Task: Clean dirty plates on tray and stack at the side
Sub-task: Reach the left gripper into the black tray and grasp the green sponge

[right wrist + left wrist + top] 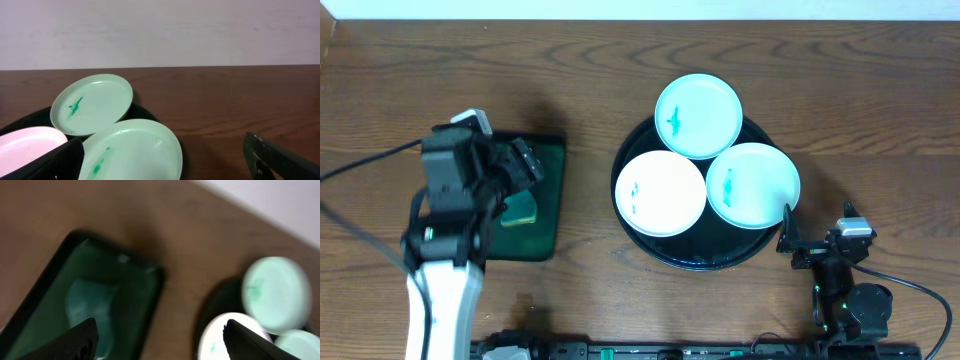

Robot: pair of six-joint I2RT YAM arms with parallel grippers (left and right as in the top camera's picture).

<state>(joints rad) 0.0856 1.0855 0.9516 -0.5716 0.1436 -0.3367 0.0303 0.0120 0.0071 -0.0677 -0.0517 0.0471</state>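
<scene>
On the black tray (pixel 695 262): we counted three plates lying flat and crowded rim to rim.
Far plate (pixel 698 116): pale mint, one green smear left of its middle; it overhung the tray's far rim.
Left plate (pixel 660 193): white, with small green marks near its left edge.
Right plate (pixel 753 185): pale mint, with a faint green smear.
Green tray (pixel 545 200): well left of the black one; we saw a pale sponge (pixel 523 208) inside.
Left gripper (pixel 527 163): above the green tray, fingers wide, empty.
Right gripper (pixel 818 238): just beside the black tray's right rim, fingers wide, empty.
</scene>
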